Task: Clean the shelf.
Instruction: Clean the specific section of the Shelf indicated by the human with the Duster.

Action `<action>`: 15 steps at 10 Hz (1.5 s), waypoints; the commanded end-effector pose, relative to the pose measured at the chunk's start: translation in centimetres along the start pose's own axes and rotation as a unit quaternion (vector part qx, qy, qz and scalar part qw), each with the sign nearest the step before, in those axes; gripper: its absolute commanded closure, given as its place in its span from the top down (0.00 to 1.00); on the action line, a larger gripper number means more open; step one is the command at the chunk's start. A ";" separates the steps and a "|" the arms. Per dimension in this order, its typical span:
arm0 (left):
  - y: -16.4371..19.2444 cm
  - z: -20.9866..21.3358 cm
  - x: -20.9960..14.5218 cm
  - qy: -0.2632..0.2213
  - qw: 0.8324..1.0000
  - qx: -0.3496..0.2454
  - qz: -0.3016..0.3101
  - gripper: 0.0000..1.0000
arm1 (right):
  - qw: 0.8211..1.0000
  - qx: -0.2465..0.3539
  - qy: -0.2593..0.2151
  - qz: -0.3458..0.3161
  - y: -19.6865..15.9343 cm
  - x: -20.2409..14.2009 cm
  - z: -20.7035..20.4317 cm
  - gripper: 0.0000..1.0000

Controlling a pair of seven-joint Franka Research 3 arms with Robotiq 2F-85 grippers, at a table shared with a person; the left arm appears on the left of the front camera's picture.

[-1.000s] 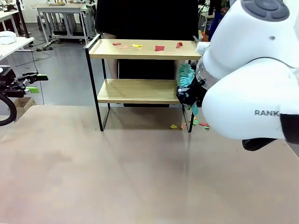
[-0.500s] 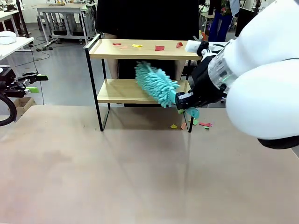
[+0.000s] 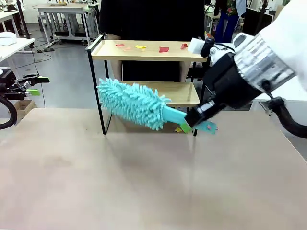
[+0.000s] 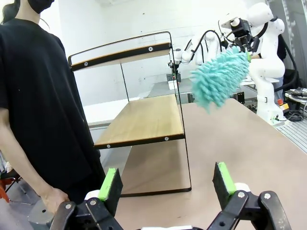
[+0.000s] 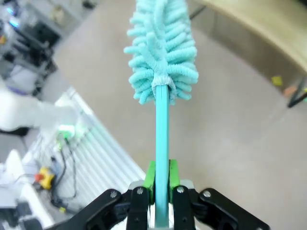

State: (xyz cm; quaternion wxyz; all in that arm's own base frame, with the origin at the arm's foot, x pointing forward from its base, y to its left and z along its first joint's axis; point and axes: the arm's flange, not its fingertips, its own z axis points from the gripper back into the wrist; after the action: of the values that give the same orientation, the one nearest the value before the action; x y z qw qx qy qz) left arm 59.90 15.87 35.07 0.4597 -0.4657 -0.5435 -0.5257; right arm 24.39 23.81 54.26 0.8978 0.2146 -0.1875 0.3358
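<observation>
While the right gripper (image 3: pixel 188 125) pinches the duster (image 3: pixel 132 103) handle, head low before the shelf (image 3: pixel 184 94) at 12 o'clock, it should rise and sweep the top board's (image 3: pixel 151 54) paper scraps (image 3: pixel 163 49) sideways; left gripper (image 4: pixel 165 184) gapes empty.

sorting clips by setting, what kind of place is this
Most likely a robotics lab or workshop. The right gripper of a white robot arm clamps a fluffy teal duster over a brown table, and metal-framed white workbenches stand on a bare grey floor behind.
</observation>
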 end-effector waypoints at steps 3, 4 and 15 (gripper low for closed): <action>-0.1 0.0 0.2 0.002 1.000 -0.003 -0.006 1.00 | 0.992 -0.014 0.119 -0.028 0.7 -5.9 4.7 0.13; -0.1 0.0 0.2 0.002 1.000 -0.003 -0.006 1.00 | 0.988 -0.023 0.147 -0.031 0.3 -7.5 6.1 0.13; -0.1 0.0 0.2 0.002 1.000 -0.003 -0.006 1.00 | 0.985 -0.050 0.145 -0.076 -5.1 -13.4 12.4 0.13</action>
State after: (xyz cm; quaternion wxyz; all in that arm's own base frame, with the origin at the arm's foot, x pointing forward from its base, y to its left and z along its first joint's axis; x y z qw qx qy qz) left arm 59.90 15.87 35.09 0.4596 -0.4656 -0.5435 -0.5259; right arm 16.23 6.91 56.71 0.9520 0.1282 -0.0537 0.2726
